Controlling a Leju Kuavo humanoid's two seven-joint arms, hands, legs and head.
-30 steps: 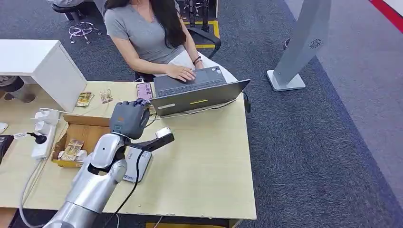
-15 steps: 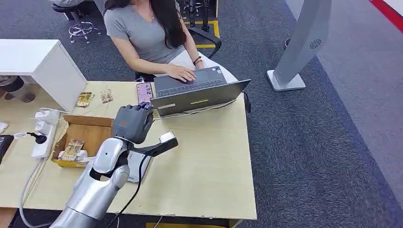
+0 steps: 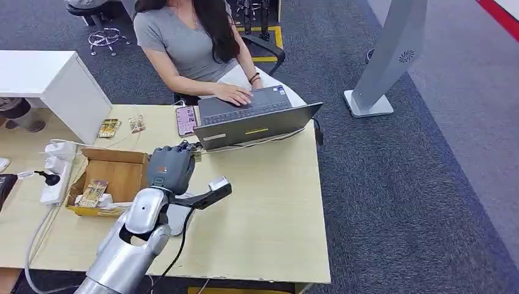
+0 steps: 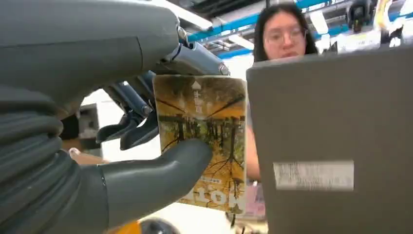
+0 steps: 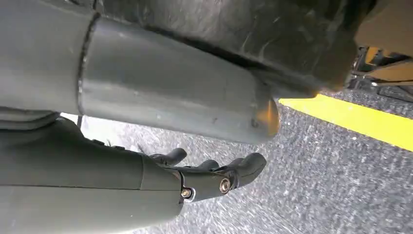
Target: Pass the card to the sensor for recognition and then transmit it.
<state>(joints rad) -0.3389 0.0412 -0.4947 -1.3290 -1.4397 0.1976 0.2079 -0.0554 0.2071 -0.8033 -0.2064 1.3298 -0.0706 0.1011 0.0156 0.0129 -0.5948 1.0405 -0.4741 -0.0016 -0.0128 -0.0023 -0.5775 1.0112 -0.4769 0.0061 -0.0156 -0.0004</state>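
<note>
Overhead, left hand pinches card above pale wood table; right hand loosely spread over grey carpet.

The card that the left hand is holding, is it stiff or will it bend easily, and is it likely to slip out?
The card probably is fairly stiff: it stands flat and upright, pinched by the left hand with no visible bend. It looks thin, so likely light. Its printed face seems glossy, so it may slide if the thumb loosens; much of it sticks out past the thumb, unsupported.
</note>
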